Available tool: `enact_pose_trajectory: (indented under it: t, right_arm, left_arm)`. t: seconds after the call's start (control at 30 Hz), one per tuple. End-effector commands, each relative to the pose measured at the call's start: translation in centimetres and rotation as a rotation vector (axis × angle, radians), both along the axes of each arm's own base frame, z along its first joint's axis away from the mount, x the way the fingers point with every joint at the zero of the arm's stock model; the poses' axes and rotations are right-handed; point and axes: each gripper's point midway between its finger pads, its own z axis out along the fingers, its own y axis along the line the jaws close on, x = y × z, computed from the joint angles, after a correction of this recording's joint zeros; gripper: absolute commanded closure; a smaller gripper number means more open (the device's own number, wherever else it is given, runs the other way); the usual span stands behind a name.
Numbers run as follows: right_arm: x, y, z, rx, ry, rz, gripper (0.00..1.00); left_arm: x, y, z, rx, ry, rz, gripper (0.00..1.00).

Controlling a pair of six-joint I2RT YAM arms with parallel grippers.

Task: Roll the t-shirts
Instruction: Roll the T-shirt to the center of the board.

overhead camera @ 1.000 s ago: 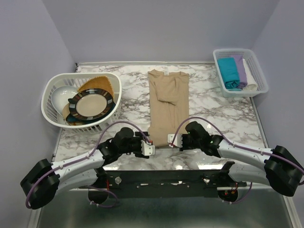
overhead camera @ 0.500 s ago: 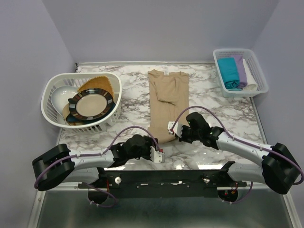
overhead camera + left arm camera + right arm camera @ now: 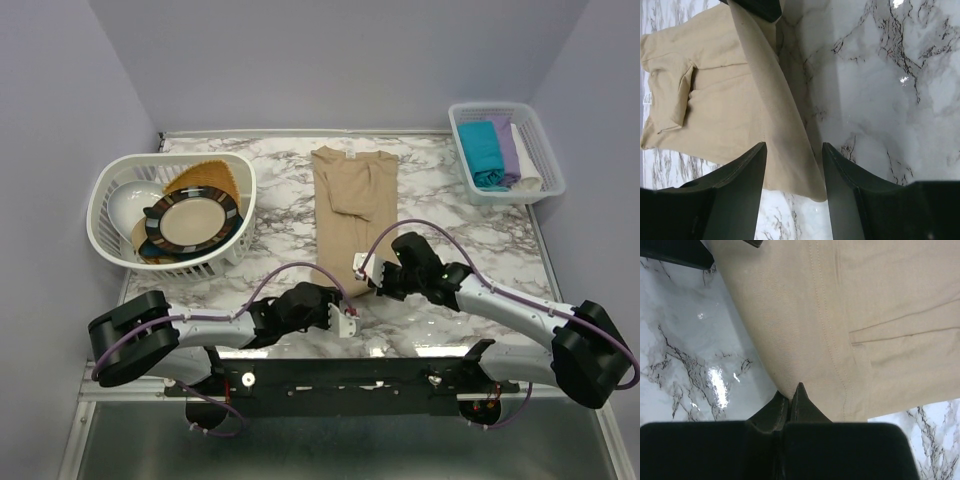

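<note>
Hem of the beige t-shirt sits just ahead inside your spread left claw; right claw pinches it alongside.

beige t-shirt lies folded narrow, collar far, near corner lifted; teal, lilac, white t-shirts far right.

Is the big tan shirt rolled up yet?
Not yet. The beige cloth t-shirt lies folded long and narrow, sleeves tucked in, with no roll showing.

Beyond the left pincer, leftward, a white basket holds plates; a smaller basket stands far right on the marble tabletop.
</note>
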Motion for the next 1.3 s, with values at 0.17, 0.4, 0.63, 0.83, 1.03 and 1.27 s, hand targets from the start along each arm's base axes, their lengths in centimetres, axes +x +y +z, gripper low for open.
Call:
enact_pose_trajectory:
  t: [0.17, 0.4, 0.63, 0.83, 1.03, 1.27]
  right_arm:
    - [-0.5, 0.4, 1.4, 0.041, 0.035, 0.021, 1.00]
    - [-1.0, -0.1, 0.7, 0.020, 0.023, 0.051, 1.00]
    - [-1.9, -1.2, -0.1, -0.031, 0.031, 0.086, 1.00]
    - [-4.7, -1.8, 0.5, -0.033, 0.130, 0.137, 1.00]
    - [-7.9, -2.5, 0.5, -0.050, 0.274, 0.194, 1.00]
    - [-8.8, -3.3, 0.5, -0.077, 0.333, 0.245, 1.00]
  left_arm:
    - [1.5, 1.1, -1.3, 0.112, -0.061, 0.064, 0.48]
    - [1.9, 2.4, -2.0, 0.167, -0.039, 0.083, 0.76]
    - [0.0, 2.5, -0.5, 0.101, 0.272, 0.033, 0.97]
    - [-5.6, 3.4, 1.0, 0.147, 0.532, -0.160, 1.00]
    - [-7.8, 4.3, 2.1, 0.148, 0.754, -0.186, 1.00]
    - [-7.7, 4.3, 2.8, 0.142, 0.825, -0.228, 1.00]
